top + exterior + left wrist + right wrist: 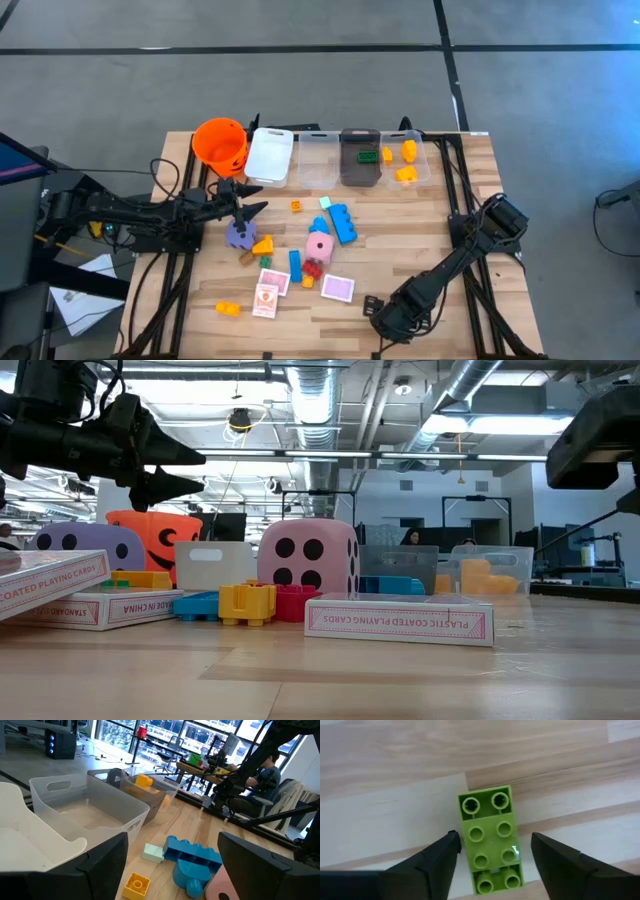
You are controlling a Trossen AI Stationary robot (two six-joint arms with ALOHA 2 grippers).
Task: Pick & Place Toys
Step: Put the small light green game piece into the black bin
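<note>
- Right gripper (492,852): fingers open, straddling a lime-green studded plastic brick (491,840) on the wooden tabletop (380,790).
- Left gripper (245,198): fingers open, above a purple dotted die (239,234).

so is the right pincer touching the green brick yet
Apart. The right wrist view shows the right pincer open astride the green brick, with bare wood visible between the brick and each finger.

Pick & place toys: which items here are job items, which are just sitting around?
Job:
green brick, between the right gripper fingers
blue bricks
pink die
purple die
card packs
yellow bricks already binned

Not job:
orange bucket
white bin
clear bins
</note>
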